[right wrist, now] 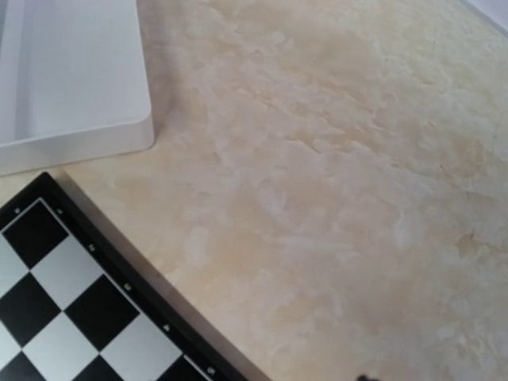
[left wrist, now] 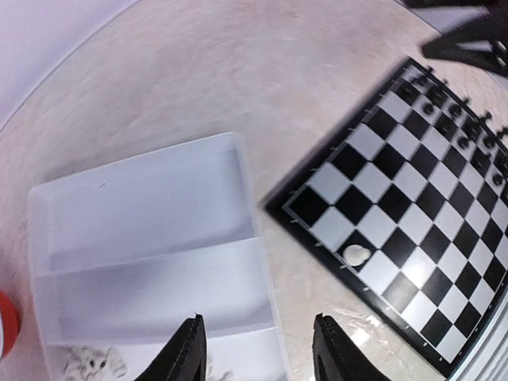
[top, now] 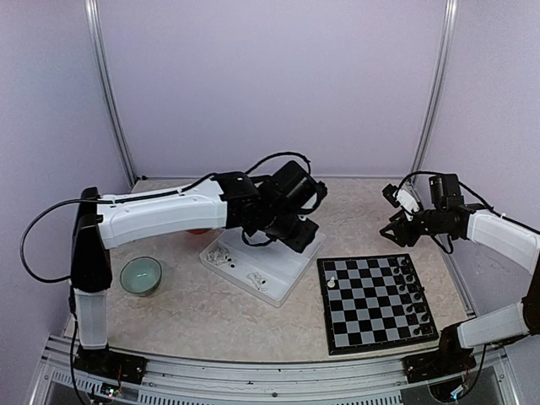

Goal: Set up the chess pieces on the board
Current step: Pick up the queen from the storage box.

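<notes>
Pale lilac walls (top: 270,76) enclose a beige marbled table (top: 211,312).

- I'm seeing the white chess pieces (left wrist: 94,363) blurring in the left wrist view, clipped by the bottom edge.
- I'm getting only a sliver of a red object (left wrist: 5,324) at its left edge.

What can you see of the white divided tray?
White, semi-clear plastic tray: rectangular, low walls, rounded corners, dividers making long compartments. Lies flat and skewed on the beige table, just left of the chessboard, a thin gap between. Small white chess pieces lie inside. The open left claw hovers above it.
</notes>
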`<state>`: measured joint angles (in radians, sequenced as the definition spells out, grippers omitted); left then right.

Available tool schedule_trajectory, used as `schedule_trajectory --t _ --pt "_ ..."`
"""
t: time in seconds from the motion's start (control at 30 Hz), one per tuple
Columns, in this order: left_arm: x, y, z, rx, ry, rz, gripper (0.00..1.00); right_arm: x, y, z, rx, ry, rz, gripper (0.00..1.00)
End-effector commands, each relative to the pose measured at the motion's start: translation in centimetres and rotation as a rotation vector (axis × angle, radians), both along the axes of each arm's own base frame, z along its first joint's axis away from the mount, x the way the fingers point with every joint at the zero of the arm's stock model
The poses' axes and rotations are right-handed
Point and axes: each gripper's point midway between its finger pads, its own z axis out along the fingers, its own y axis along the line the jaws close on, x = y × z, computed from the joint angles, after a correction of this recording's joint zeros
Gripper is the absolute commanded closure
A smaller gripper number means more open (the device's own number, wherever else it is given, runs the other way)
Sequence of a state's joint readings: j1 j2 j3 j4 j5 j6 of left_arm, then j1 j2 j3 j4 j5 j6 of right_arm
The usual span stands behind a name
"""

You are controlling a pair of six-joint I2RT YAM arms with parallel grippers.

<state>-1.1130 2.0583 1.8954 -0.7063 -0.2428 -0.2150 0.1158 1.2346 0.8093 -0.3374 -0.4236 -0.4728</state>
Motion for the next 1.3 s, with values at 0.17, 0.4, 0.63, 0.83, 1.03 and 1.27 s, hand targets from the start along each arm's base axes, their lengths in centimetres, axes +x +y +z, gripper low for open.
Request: schedule_trajectory --t 0.17,0.4,0.63,0.83,1.03,1.27 --pt "3.4 13.0 -5.4 0.040 0.210 0.393 0.61 -0.2 1.0 -0.9 -0.030 -0.001 0.033 0.46" --pt "2.2 10.3 -8.4 -0.032 0.352 0.358 0.70 -0.4 1.3 -1.1 -0.039 0.002 0.045 0.46" --pt "0.9 9.4 -10.8 -0.003 0.437 0.360 0.68 -0.5 1.3 -0.9 -0.044 -0.010 0.046 0.46" --pt "0.0 9.5 -12.5 0.044 0.477 0.384 0.64 -0.7 1.6 -1.0 -0.050 -0.009 0.057 0.46" --pt "-0.9 9.6 -13.5 0.085 0.506 0.386 0.64 -0.8 1.9 -1.1 -0.055 -0.009 0.070 0.46" --pt "-1.2 10.2 -15.4 0.168 0.504 0.404 0.64 -1.0 2.1 -0.9 -0.054 -0.017 0.075 0.46"
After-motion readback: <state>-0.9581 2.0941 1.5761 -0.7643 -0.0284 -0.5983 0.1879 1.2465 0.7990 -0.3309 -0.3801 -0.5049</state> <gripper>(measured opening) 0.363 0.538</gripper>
